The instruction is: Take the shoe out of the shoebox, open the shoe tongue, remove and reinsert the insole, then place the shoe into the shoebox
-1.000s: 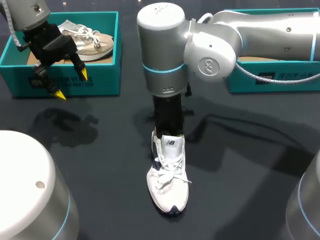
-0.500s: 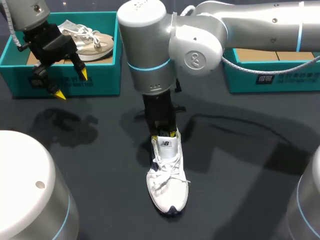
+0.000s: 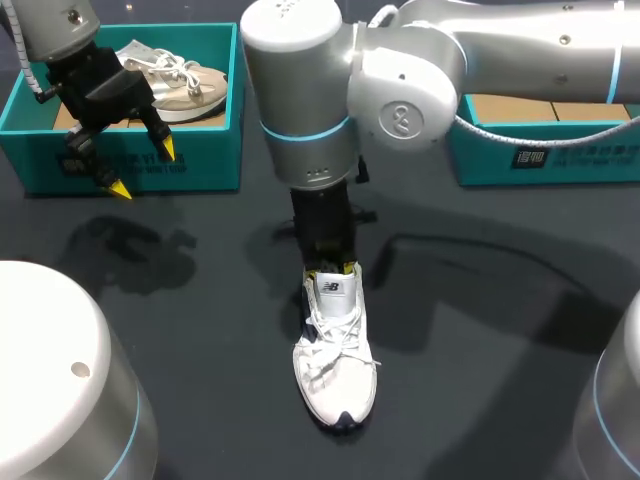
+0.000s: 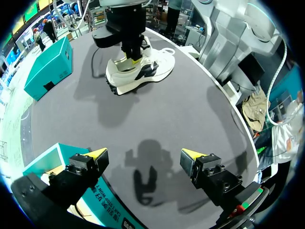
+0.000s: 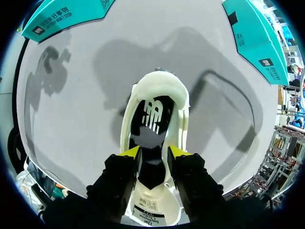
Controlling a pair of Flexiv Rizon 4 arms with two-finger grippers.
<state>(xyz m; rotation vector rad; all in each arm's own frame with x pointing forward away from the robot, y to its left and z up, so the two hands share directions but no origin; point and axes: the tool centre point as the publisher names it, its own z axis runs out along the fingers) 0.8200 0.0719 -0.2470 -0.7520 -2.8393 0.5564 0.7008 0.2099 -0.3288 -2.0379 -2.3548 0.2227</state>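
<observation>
Over the table's [image 3: 480, 330] middle, the right arm [image 3: 300, 90] points straight down, right gripper [image 5: 153, 152] inside the shoe [image 3: 336, 372], grip unclear

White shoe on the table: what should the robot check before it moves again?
1. White lace-up sneaker out of its box, upright on the dark table: ok.
2. Right claw at the sneaker's opening: ok.
3. Black insole inside the sneaker, in sight: ok.
4. Right claw gripping something: cannot tell.
5. Left claw open, empty, away from the sneaker: ok.
</observation>
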